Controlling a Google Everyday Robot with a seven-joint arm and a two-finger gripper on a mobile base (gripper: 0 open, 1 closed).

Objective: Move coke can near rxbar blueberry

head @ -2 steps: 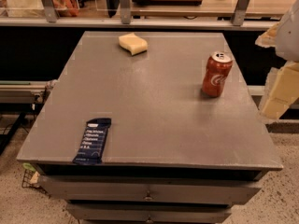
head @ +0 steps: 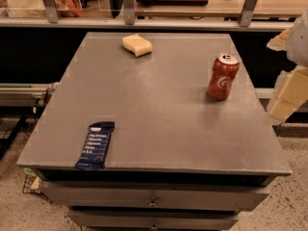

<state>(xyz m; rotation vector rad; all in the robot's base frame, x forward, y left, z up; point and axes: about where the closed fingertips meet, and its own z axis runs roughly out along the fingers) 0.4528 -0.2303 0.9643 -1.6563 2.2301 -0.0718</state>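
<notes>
- The can (head: pixel 224 76) stood unmoved on the bench's (head: pixel 163 129) right side, well apart from the blue bar (head: pixel 95 146) at front left.
- The hand (head: pixel 288 94) stayed past the right edge; it was open and empty.

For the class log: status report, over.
Gripper beside right table edge, apart from coke can. Can upright, right side; rxbar blueberry front left. Sponge at back, off path.

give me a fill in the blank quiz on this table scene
The coke can stands upright near the table's ____ edge.
The rxbar blueberry lies flat at the front ____ corner.
The sponge is pale ____.
The gripper hangs beyond the table's edge, closest to the ____.
Missing: right; left; yellow; coke can.
</notes>
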